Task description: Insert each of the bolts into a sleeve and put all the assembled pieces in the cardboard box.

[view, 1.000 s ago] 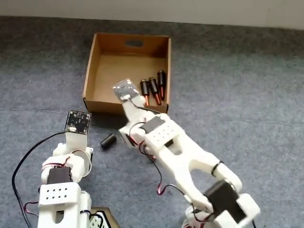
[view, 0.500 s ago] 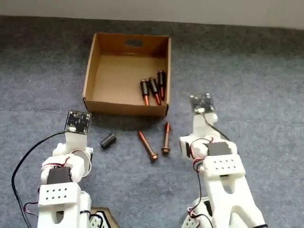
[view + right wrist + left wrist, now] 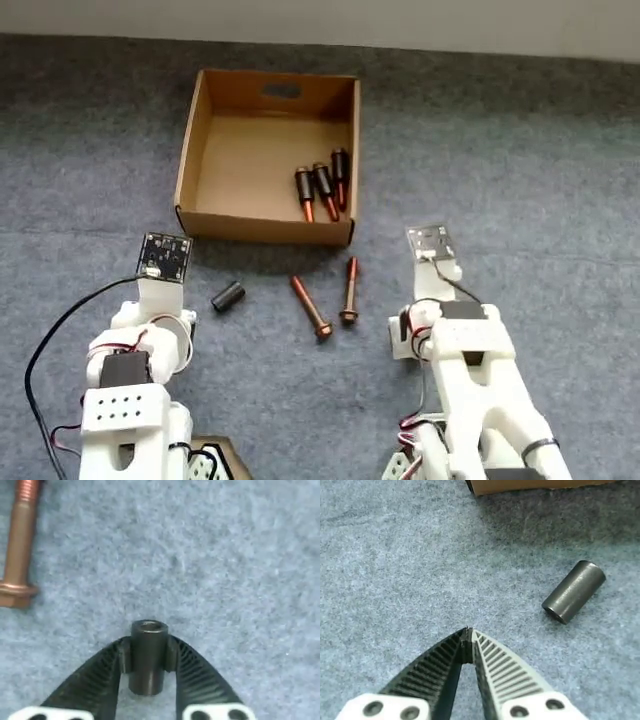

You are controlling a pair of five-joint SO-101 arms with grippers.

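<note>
In the right wrist view my right gripper [image 3: 148,652] is open around a short black sleeve [image 3: 148,632], standing upright on the carpet. A copper bolt [image 3: 19,545] lies beside it. Seen from the high view, two copper bolts [image 3: 310,305] [image 3: 349,290] lie in front of the cardboard box [image 3: 190,150], left of the right arm [image 3: 450,345]. A second black sleeve [image 3: 228,296] lies by the left arm [image 3: 140,340]. My left gripper [image 3: 468,636] is shut on nothing, a short way from that sleeve [image 3: 574,599]. Three assembled pieces [image 3: 322,190] lie inside the box.
Grey carpet covers the whole work area. The box's front wall [image 3: 262,228] stands just behind the loose bolts and sleeve, and its corner [image 3: 535,485] shows in the left wrist view. Open carpet stretches to the right of the box.
The right arm swung from the box's front wall to the right and drew back toward its base, uncovering the two loose bolts. The left arm has kept still.
</note>
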